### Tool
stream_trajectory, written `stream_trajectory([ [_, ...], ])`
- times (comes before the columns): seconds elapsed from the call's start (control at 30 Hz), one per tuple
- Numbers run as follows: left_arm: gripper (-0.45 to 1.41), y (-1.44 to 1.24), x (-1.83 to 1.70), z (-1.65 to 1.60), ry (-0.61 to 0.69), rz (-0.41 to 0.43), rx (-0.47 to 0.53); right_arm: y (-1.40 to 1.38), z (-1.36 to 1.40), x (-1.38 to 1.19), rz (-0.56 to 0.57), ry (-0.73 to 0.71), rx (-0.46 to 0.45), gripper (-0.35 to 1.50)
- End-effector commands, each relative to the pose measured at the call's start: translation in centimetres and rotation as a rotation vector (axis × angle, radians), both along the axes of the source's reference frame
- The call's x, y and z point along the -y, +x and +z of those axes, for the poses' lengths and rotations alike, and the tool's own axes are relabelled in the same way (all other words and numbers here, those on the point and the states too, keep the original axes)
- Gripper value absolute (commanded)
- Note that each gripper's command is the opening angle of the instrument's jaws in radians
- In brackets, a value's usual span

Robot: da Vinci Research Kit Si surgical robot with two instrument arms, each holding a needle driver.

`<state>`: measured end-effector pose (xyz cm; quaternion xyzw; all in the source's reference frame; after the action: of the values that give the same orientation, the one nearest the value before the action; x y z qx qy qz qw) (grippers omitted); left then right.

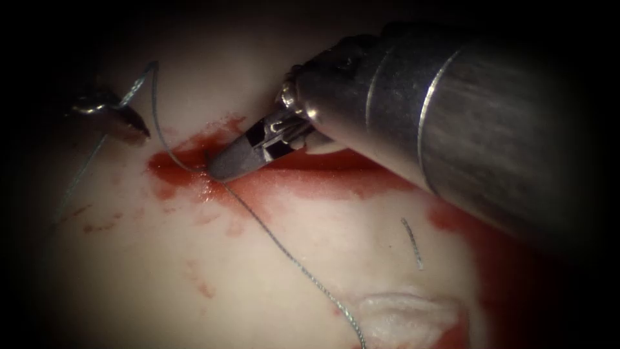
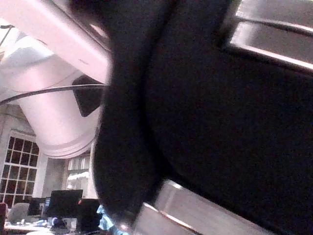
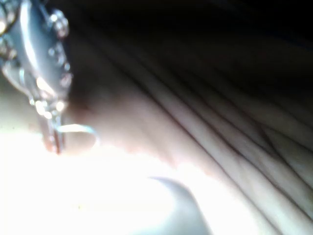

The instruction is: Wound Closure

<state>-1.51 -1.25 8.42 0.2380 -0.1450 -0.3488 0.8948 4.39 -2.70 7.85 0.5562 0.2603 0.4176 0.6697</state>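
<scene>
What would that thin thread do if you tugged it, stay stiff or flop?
The thread would probably flop: it lies in loose curves across the tissue. It looks light, and may be slippery where it crosses the red fluid.

The right tool (image 1: pixel 223 169) touches the cut (image 1: pixel 323 169); the left tool (image 1: pixel 119 119) lies left.

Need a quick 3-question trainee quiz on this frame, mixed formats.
1. True or false: the right tool has its tip at the red fluid on the tissue.
2. From that tip, the thread runs toward: A) the endoscope view's lower edge; B) its right edge; C) its top right corner.
3. Fill in: the short loose strand right of the thread is a cut ___ of thread.
Key: 1 true; 2 A; 3 end. What either tool holds, and where the needle is, can't be told.
</scene>
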Motion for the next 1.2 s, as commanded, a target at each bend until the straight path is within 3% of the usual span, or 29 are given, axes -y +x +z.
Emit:
stream_trajectory([
  [0.03, -0.45, -0.08, -0.12, -0.06, -0.015, -0.002, 0.01, 0.17, -0.04, -0.02, -0.013, 0.008, -0.006, -0.35],
  [0.2, -0.45, -0.23, -0.03, 0.01, -0.022, 0.007, 0.057, 0.38, 0.04, 0.06, 0.146, 0.054, -0.133, -0.35],
  [0.4, -0.45, -0.25, 0.04, 0.1, 0.001, 0.022, 0.069, 0.55, 0.14, -0.07, 0.318, 0.05, -0.174, -0.35],
  [0.7, -0.45, -0.24, 0.19, 0.1, 0.105, 0.083, 0.096, 0.56, 0.53, -0.18, 0.567, 0.054, -0.296, -0.35],
  [0.83, -0.45, -0.3, 0.32, 0.21, 0.136, 0.13, 0.104, 0.58, 0.64, -0.14, 0.668, 0.196, -0.356, -0.35],
  [1.03, -0.45, -0.3, 0.42, 0.31, 0.168, 0.19, 0.097, 0.62, 0.59, -0.15, 0.758, 0.315, -0.451, -0.35],
  [1.2, -0.45, -0.24, 0.56, 0.5, 0.184, 0.251, 0.025, 0.61, 0.53, -0.21, 0.798, 0.362, -0.498, -0.35],
])
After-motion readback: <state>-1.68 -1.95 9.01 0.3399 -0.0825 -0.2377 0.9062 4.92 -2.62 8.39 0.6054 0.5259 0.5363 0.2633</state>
